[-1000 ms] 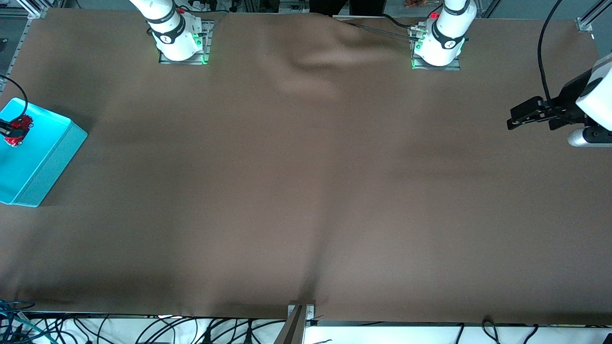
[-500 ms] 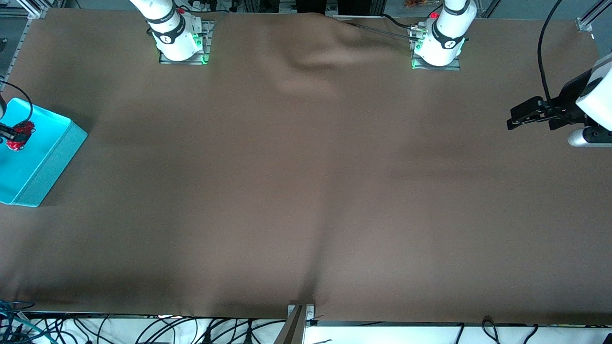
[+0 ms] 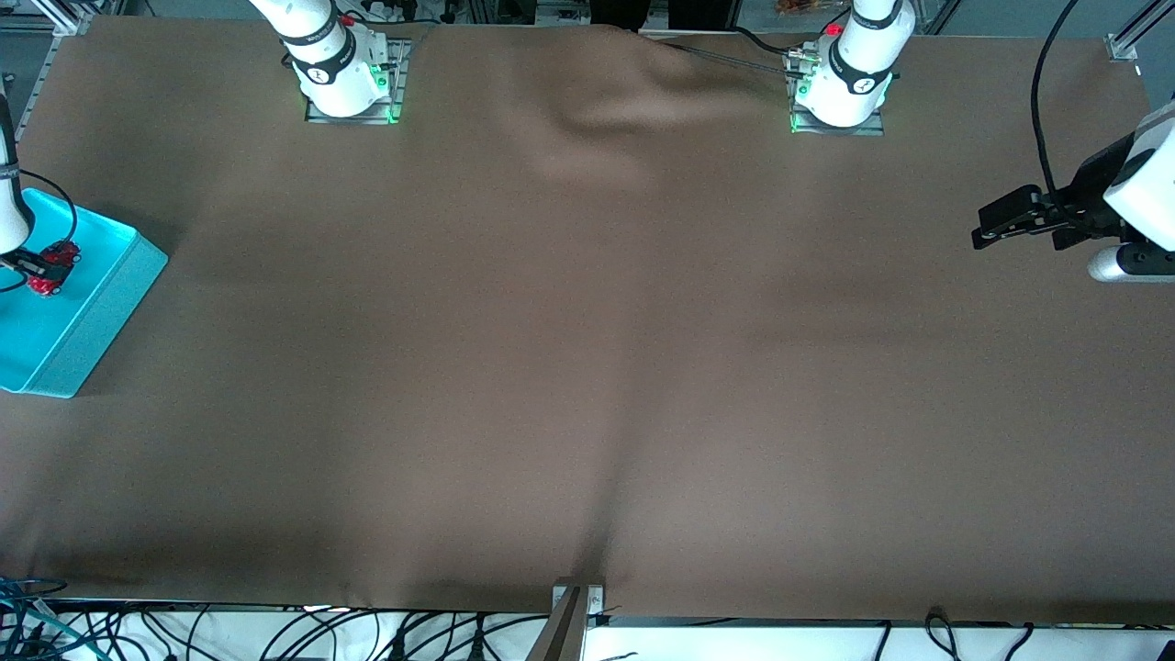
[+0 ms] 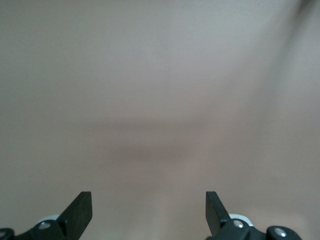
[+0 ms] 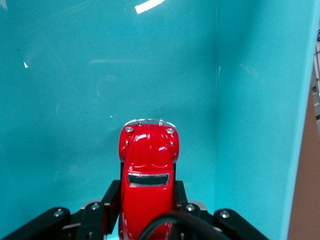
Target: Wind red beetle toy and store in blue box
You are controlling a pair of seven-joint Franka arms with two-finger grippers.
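While the right gripper (image 5: 147, 200) grips the beetle (image 5: 148, 170) over the box (image 3: 101, 289) at the table's edge, a high release risks bounce-out; the left gripper (image 4: 149, 212) waits, jaws open.

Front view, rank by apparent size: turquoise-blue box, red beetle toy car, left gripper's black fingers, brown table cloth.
1. Brown table cloth, fills most of the view.
2. Turquoise-blue rectangular box, partly cut off at the view's edge.
3. Left gripper, black fingers open over the cloth.
4. Glossy red beetle toy car, smallest, held by the right gripper over the box.
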